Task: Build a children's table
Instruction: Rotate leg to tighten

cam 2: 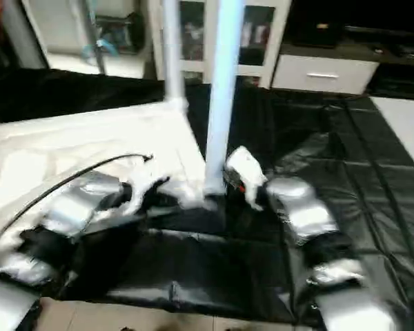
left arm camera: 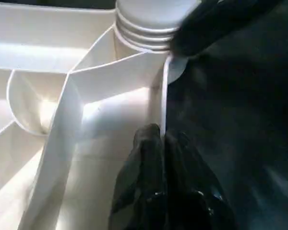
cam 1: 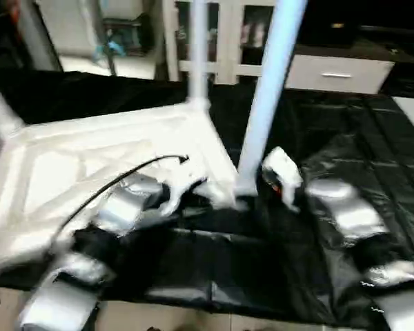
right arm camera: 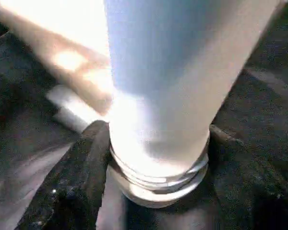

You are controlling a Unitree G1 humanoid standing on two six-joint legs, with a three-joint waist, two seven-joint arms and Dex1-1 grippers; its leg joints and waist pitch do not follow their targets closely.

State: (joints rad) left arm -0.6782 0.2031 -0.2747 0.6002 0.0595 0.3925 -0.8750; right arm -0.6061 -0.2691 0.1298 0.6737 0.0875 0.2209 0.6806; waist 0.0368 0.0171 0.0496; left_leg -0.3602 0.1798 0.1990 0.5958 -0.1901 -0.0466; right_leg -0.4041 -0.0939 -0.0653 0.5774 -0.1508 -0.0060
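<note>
The upturned tabletop [cam 1: 90,165] lay on the black sheet [cam 1: 345,124], its near rim pinched by the left gripper [left arm camera: 159,143] while the right gripper [right arm camera: 156,158] clasped the light, stiff, probably slippery leg [cam 1: 269,89] low at its threaded base, the surest hold.
</note>
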